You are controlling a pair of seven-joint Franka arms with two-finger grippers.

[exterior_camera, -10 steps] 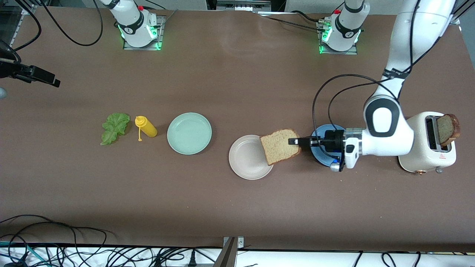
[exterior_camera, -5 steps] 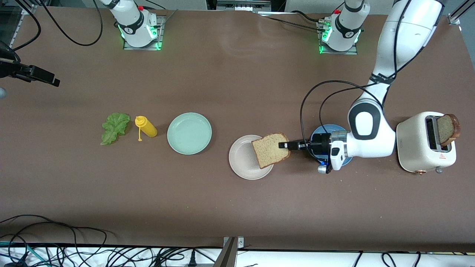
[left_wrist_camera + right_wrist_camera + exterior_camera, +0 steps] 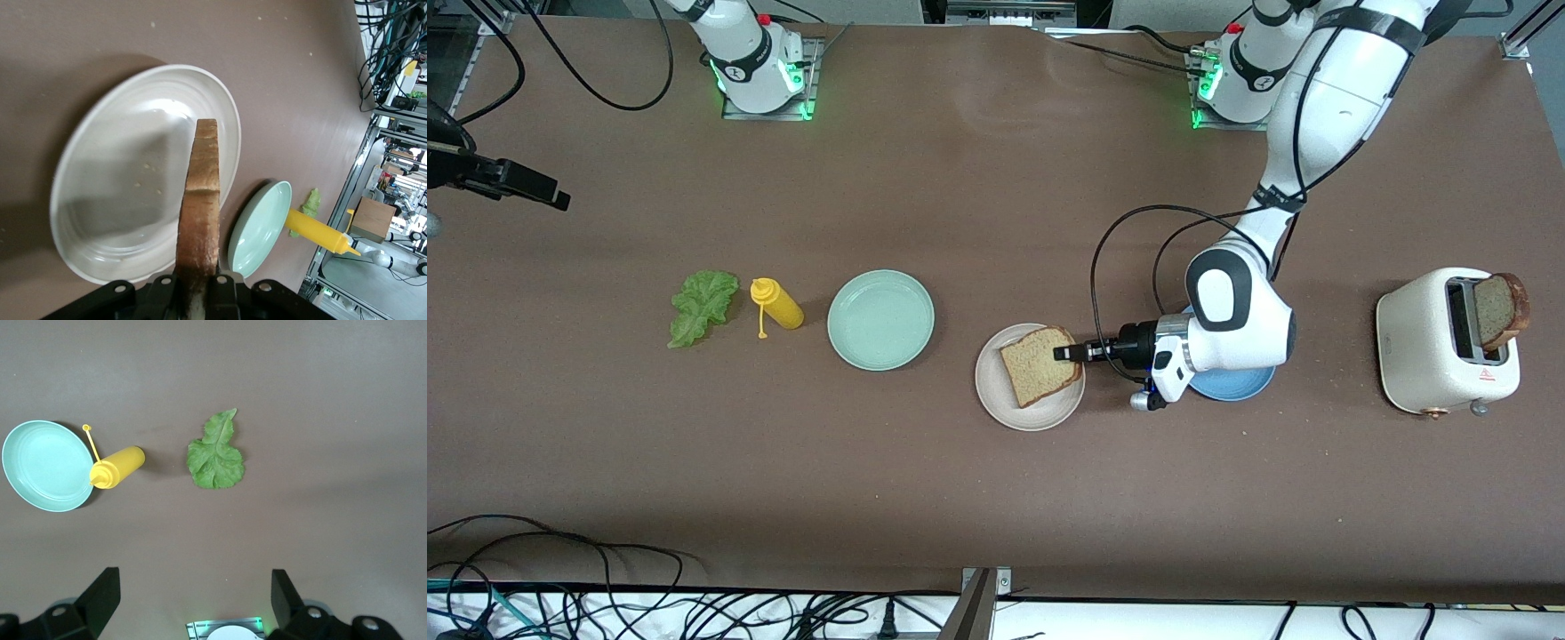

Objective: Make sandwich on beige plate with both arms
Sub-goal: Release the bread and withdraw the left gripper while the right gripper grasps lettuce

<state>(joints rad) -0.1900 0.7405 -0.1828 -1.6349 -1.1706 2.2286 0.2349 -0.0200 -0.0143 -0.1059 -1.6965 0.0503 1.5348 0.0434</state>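
Observation:
My left gripper (image 3: 1065,353) is shut on one edge of a tan bread slice (image 3: 1039,366) and holds it over the beige plate (image 3: 1005,404). In the left wrist view the slice (image 3: 200,200) shows crust-on between the fingers of the left gripper (image 3: 198,297), above the plate's (image 3: 113,200) bare inside. A second slice (image 3: 1500,309) stands in the toaster (image 3: 1432,347). The green lettuce leaf (image 3: 701,307) lies toward the right arm's end of the table. My right gripper (image 3: 193,593) hangs open and holds nothing, high over the lettuce leaf (image 3: 215,453).
A blue plate (image 3: 1240,384) sits under the left wrist, beside the beige plate. A mint-green plate (image 3: 880,320) and a yellow squeeze bottle (image 3: 778,304) lie between the beige plate and the lettuce. Cables run along the table's near edge.
The left arm has carried the bread slice from beside the blue plate to over the beige plate, lowering and flattening it. The right arm has not moved.

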